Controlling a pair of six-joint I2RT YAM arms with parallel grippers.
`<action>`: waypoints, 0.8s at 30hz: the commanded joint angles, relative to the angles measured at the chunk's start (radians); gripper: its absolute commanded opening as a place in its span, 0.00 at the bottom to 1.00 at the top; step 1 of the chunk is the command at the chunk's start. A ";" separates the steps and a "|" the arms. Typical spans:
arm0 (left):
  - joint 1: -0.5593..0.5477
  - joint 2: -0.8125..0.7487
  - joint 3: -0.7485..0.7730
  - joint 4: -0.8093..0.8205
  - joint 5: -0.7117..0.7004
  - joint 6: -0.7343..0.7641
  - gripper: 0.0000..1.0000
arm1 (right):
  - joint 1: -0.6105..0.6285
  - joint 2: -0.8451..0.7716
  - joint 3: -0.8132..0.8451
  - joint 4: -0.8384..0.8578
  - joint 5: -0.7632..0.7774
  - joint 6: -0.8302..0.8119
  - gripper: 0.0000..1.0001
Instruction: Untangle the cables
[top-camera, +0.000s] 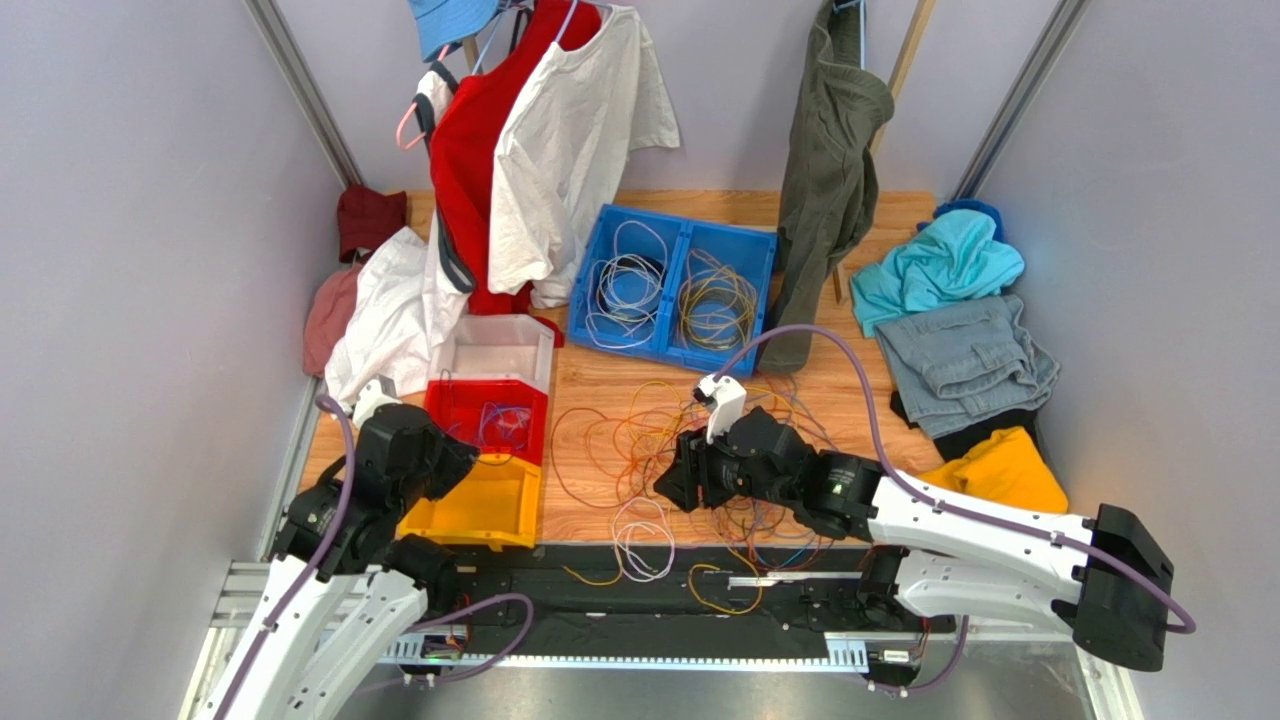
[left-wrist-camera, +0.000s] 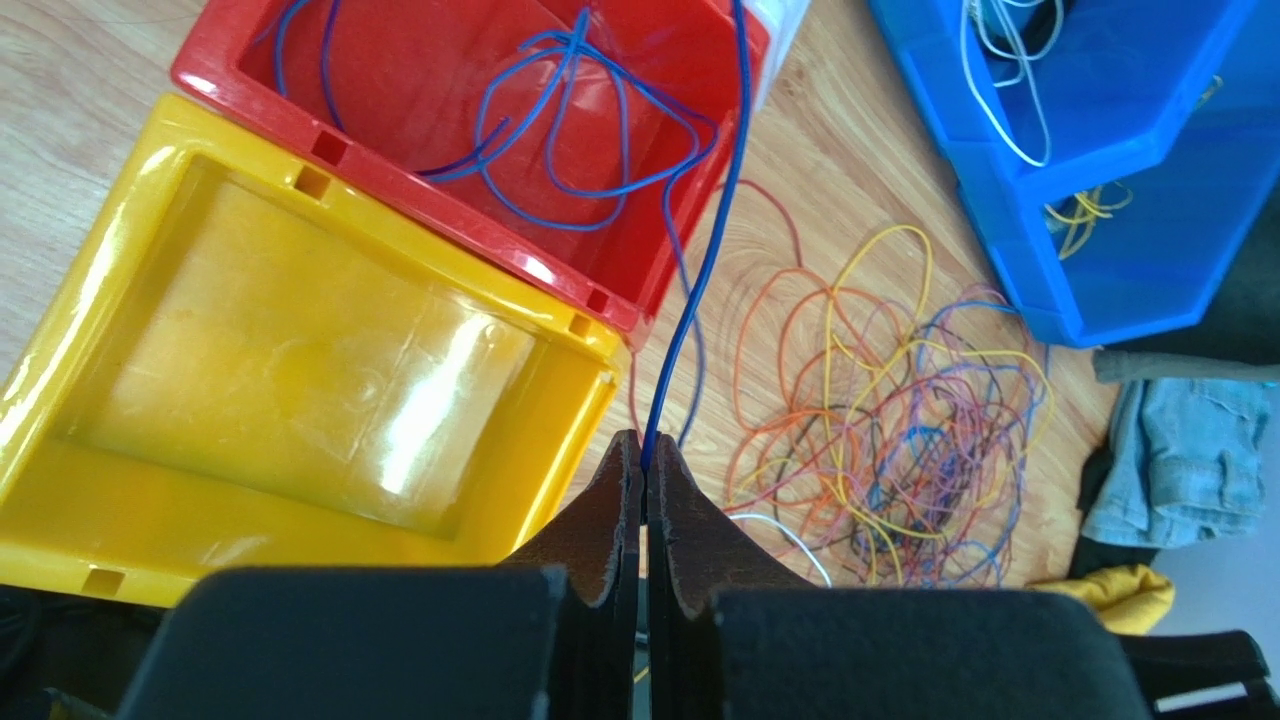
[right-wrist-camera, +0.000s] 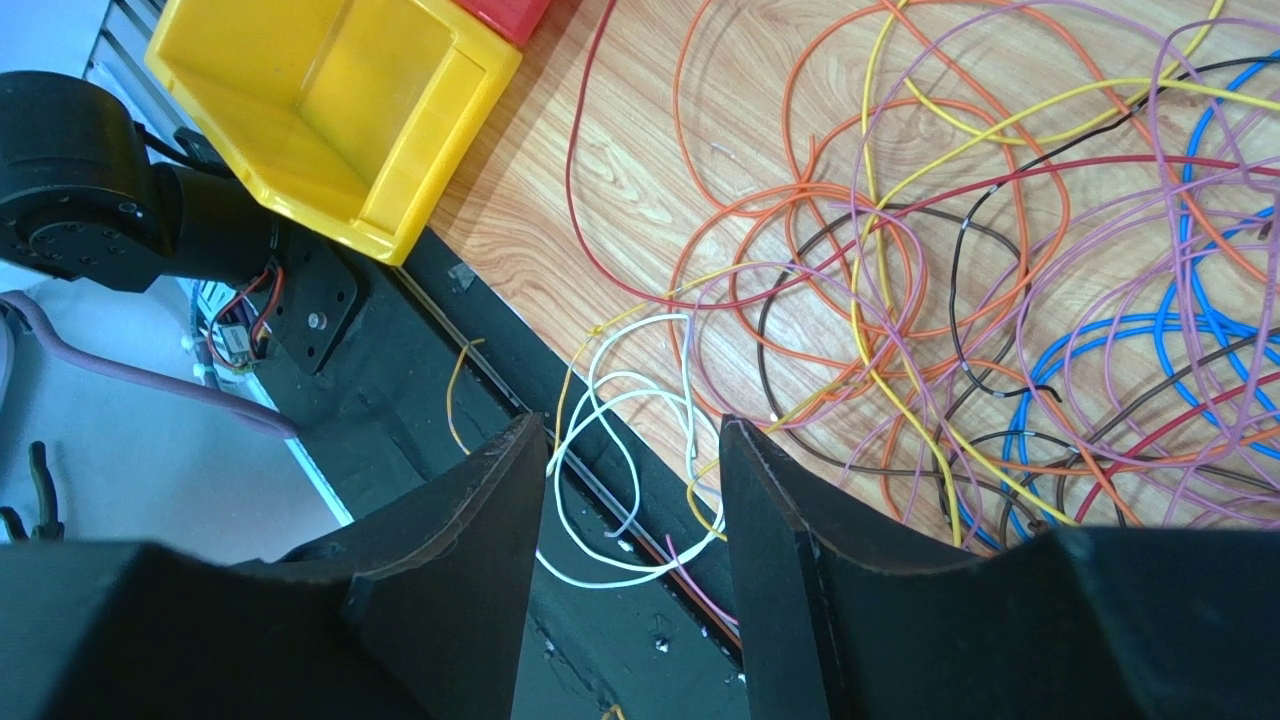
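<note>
Left wrist view: the left gripper (left-wrist-camera: 646, 455) has its jaws pressed together on a blue cable (left-wrist-camera: 706, 255). This strand runs from the fingertips up over the rim of the red bin (left-wrist-camera: 376, 162), where more blue loops lie. The yellow bin (left-wrist-camera: 90, 495) sits just beside the red one, touching it.

The main tangle of cables (left-wrist-camera: 887, 420) - orange, yellow, purple, blue and red - lies on the wooden table (top-camera: 601, 375), between the red bin and the right arm. More coils rest in both compartments of the blue bin (left-wrist-camera: 1142, 225).

Right wrist view: the right gripper (right-wrist-camera: 631, 435) stands spread above the near edge of the tangle - over a white cable (top-camera: 643, 537) - with no strand gripped.
</note>
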 joint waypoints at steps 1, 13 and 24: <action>0.007 0.093 -0.010 0.056 -0.068 -0.007 0.00 | 0.004 0.008 -0.001 0.044 -0.014 0.008 0.50; 0.140 0.481 0.133 0.215 -0.085 0.073 0.00 | 0.004 -0.088 -0.029 -0.015 0.023 0.000 0.50; 0.186 0.595 0.139 0.263 -0.142 0.104 0.19 | 0.004 -0.108 -0.035 -0.035 0.041 -0.023 0.50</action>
